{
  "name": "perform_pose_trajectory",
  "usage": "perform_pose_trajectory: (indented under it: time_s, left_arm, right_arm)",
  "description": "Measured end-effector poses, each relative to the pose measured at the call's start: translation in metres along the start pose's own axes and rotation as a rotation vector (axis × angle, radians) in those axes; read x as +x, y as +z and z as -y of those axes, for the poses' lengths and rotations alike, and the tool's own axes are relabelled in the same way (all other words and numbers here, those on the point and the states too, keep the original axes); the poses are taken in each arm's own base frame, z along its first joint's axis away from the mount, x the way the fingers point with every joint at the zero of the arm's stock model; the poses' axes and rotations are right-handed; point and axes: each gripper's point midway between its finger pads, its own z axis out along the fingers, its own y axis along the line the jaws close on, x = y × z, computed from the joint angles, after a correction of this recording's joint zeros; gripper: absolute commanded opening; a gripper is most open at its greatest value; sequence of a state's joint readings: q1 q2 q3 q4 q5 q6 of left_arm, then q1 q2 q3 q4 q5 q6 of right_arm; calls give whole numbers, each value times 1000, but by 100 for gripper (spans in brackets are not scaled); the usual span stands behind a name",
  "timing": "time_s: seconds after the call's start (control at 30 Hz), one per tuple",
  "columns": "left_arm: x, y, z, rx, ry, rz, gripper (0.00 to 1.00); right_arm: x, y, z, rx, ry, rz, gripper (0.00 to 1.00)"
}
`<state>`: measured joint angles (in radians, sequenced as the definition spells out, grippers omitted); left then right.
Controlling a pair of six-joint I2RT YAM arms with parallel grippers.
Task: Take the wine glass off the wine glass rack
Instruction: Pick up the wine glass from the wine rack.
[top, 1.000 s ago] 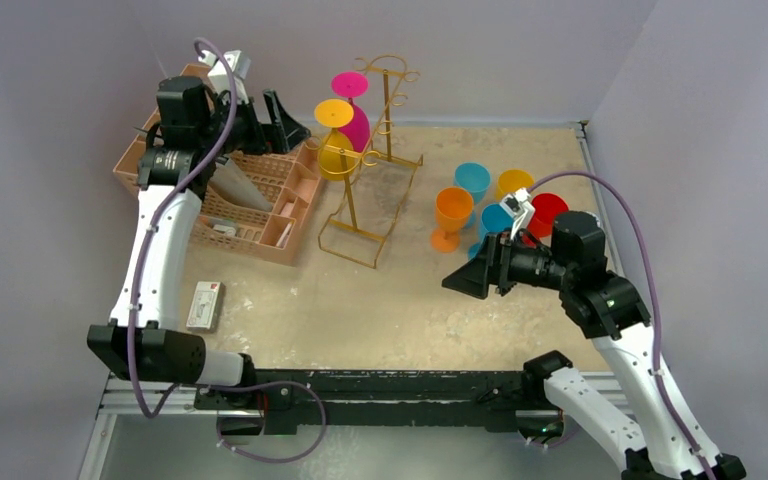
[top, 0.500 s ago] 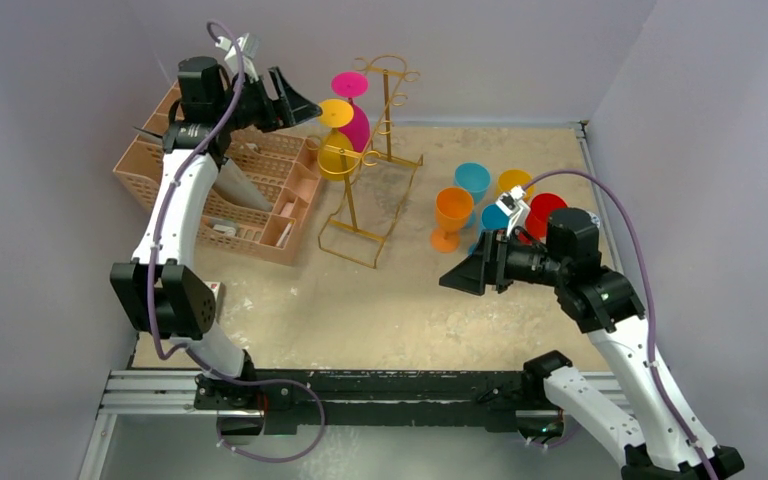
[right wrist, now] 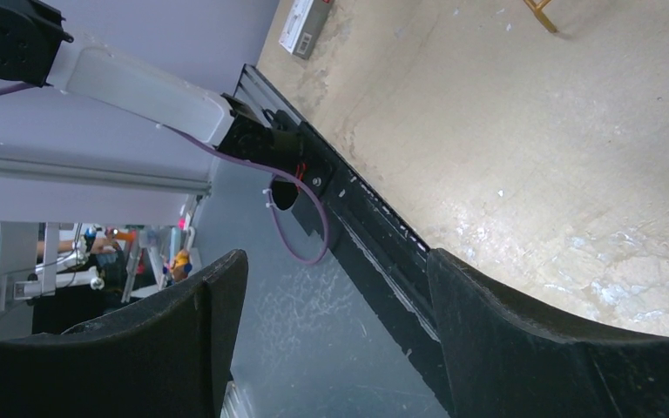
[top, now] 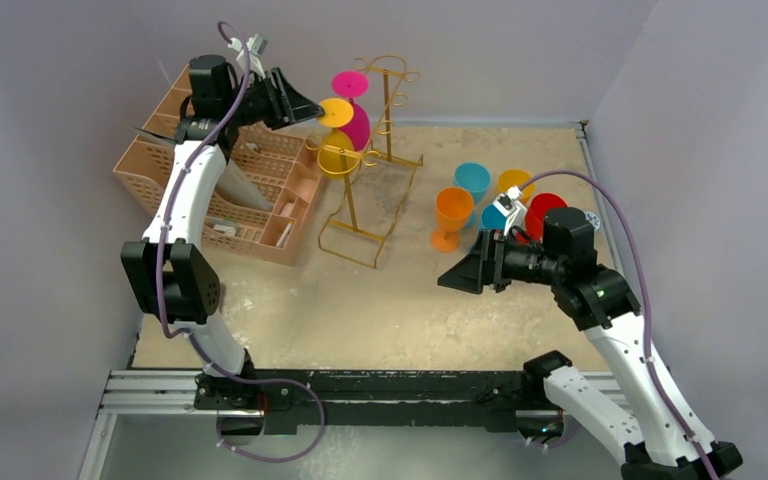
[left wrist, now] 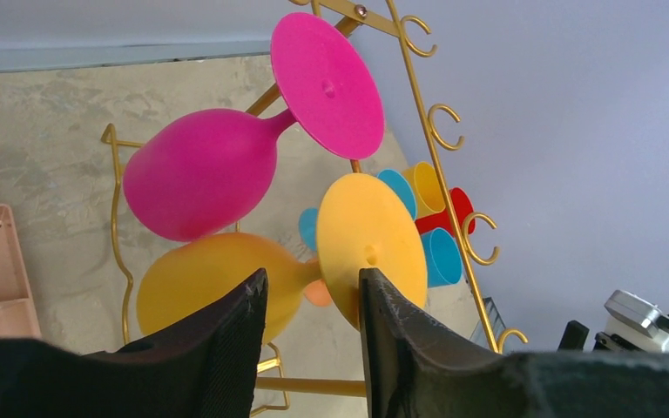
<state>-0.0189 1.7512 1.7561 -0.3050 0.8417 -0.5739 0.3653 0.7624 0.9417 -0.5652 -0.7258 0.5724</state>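
Observation:
The gold wire wine glass rack (top: 348, 205) stands at the back of the table, and its hooked rail (left wrist: 419, 87) runs up the left wrist view. Two glasses hang on it, tilted: a yellow wine glass (top: 338, 158) and a pink one (top: 357, 125) behind it. My left gripper (top: 315, 108) is raised to the yellow glass's foot (left wrist: 370, 248). Its jaws stand apart on either side of the foot's edge, with the right finger (left wrist: 392, 331) against the foot's rim. My right gripper (top: 450, 280) hangs open and empty over the table's right side.
A peach lattice organizer (top: 260, 195) sits left of the rack, under my left arm. Orange (top: 452, 212), blue (top: 472, 180), yellow (top: 513, 182) and red (top: 545, 212) cups cluster right of the rack, behind my right arm. A small white box (right wrist: 305, 22) lies near the front edge.
My left arm dipped slightly from above the organizer and reached right to the yellow glass's foot, its jaws narrowing around the foot's edge. The right arm barely shifted.

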Motion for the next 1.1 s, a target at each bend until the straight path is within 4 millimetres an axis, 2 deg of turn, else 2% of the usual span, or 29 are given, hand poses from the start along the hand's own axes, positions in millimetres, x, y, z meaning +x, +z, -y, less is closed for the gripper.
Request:
perform_pose_trajectory:
  time_s: [0.4, 0.57, 0.9, 1.1]
  left_arm:
    - [-6, 5, 4, 39, -3, -13, 35]
    - [-4, 7, 2, 42, -12, -27, 27]
    - [-7, 4, 7, 46, 13, -31, 3]
    - [-8, 3, 11, 57, 18, -32, 0]
  right_arm:
    - [2, 2, 3, 5, 22, -7, 78]
    - [2, 2, 3, 5, 24, -7, 77]
    - [0, 3, 3, 2, 25, -3, 78]
    - [-1, 4, 3, 2, 28, -3, 78]
